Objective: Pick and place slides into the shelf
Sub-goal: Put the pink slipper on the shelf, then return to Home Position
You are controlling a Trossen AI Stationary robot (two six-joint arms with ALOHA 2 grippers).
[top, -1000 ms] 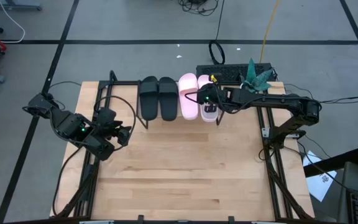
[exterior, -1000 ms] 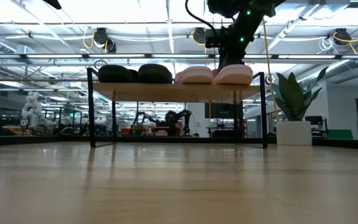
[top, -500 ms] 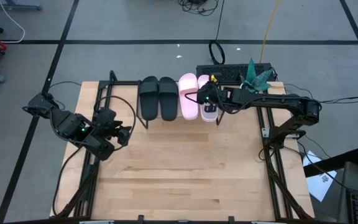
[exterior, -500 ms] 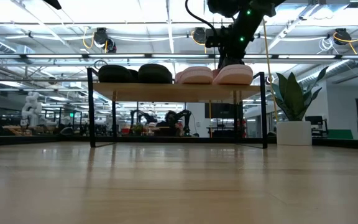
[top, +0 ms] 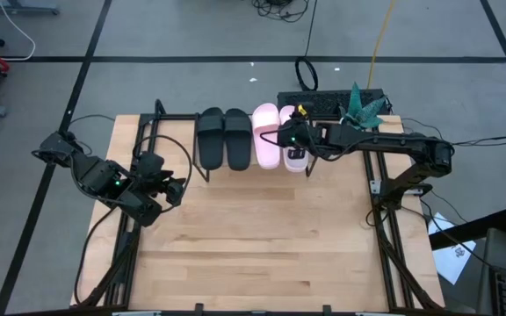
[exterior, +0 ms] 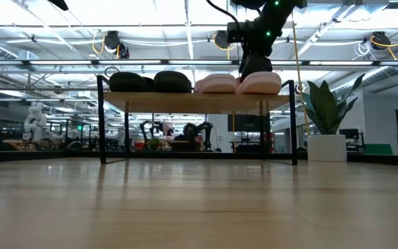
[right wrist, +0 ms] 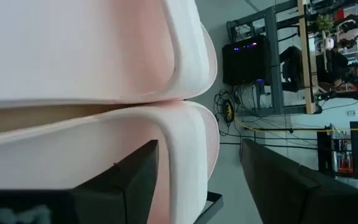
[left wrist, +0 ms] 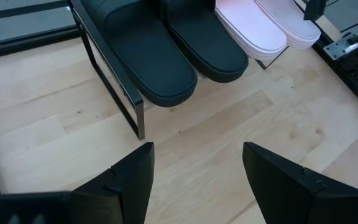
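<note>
Shelf (top: 183,140): far edge of worktop (top: 262,237).
Slides: all four on shelf; black pair (top: 223,136), pink pair (top: 267,136).
My right fingers (top: 293,146): released over last pink slide; should lift straight up, not dragging it.
My left fingers (left wrist: 197,180): released, empty, left edge.

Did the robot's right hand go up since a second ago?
Yes. In the low view the right gripper now sits a little higher above the pink slide on the shelf, which stays put. Its fingers are open.
</note>
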